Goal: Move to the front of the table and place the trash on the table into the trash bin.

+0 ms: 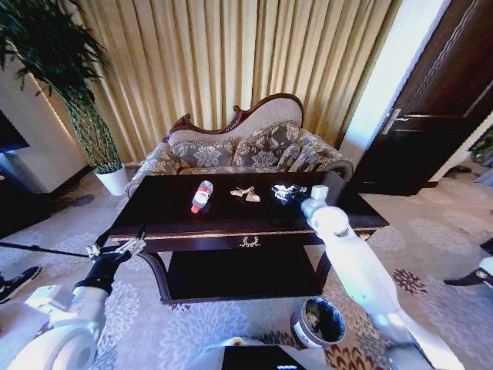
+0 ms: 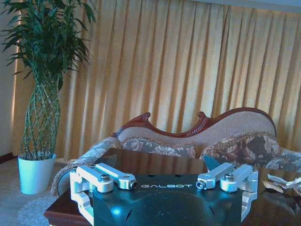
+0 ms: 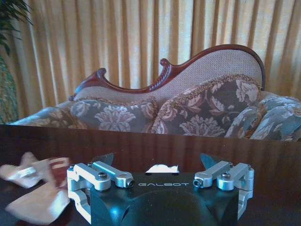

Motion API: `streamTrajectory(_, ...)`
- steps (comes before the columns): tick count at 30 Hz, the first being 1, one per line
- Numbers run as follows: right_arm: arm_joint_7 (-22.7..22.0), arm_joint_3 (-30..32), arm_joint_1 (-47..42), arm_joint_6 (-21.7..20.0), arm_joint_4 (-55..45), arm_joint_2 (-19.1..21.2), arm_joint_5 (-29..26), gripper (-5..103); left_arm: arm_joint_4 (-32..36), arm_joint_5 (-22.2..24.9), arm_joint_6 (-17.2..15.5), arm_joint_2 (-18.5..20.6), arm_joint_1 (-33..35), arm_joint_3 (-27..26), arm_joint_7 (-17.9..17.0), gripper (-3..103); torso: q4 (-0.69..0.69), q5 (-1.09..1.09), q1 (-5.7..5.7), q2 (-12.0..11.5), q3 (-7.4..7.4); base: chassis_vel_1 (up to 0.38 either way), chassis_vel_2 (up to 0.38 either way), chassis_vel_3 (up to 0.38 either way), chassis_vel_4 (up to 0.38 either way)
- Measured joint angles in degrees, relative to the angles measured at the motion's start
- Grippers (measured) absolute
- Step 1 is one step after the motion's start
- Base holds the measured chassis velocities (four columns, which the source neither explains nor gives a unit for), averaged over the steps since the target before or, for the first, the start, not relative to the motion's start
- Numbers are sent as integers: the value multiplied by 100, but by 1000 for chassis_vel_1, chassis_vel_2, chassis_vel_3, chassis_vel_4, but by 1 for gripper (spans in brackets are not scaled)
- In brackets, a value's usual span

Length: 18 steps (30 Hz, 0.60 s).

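Over the table [image 1: 166, 220], right fingers [image 3: 104, 159] apart around a paper wad [image 3: 162, 168]; left fingers [image 2: 212, 163] apart.

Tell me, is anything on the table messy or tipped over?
Yes. A bottle lies on its side on the table instead of standing. Tan scraps sit loose beside it, and the right pincer is over a white paper wad. The bin waits on the floor.

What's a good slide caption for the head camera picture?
Right hand reaches over the table toward a white paper wad; bottle, tan scraps and the trash bin wait.
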<state>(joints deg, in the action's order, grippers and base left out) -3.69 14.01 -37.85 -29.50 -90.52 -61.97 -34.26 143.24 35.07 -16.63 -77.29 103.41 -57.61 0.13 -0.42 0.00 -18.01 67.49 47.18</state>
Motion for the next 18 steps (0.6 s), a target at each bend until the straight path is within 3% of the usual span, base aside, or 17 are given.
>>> streamTrajectory(15,-140,-239,670,-3,1030,-144,280,100,0,70,31,-53,-6,-78,18,100,-1,0,0,0,0,0,0,0,0)
streamTrajectory(18,-316,-177,554,-406,952,-55,260,100,0,108,106,-3,8,-127,20,100,-2,0,1,0,0,0,0,0,0)
